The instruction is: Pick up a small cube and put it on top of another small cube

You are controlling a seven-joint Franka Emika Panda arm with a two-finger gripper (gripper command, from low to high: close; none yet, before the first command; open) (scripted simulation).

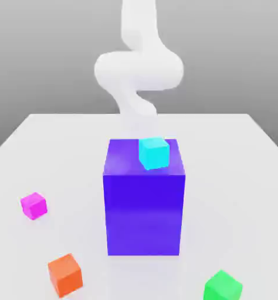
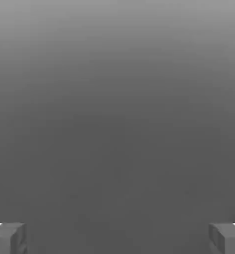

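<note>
Cube waits at the exterior view's left, well apart from open gripper

Magenta cube (image 1: 34,205) sits on the pale table (image 1: 223,176), toward the exterior view's left, beside the big blue-violet block (image 1: 144,214) but well apart from it. It is turned askew to the block's front: a corner points roughly toward the near side, and side faces slant away from it. Its edges look about equal, so it has no long axis to name; its top face shows.

The white arm (image 1: 139,70) comes down in the middle of the scene, its lower part behind the block's far edge. Against that lower end, the magenta cube lies nearer and toward the exterior view's left, with a wide stretch of table between them. In the hand view, the gripper (image 2: 117,238) has its two fingers spread wide, with nothing held between them.

Cyan cube (image 1: 154,153) rests on top of the block, toward the exterior view's right and the near edge. Orange cube (image 1: 65,275) lies nearer than the magenta one and a little further to the exterior view's right. Green cube (image 1: 223,286) lies at the near right of the scene, partly cut off by the border.
</note>
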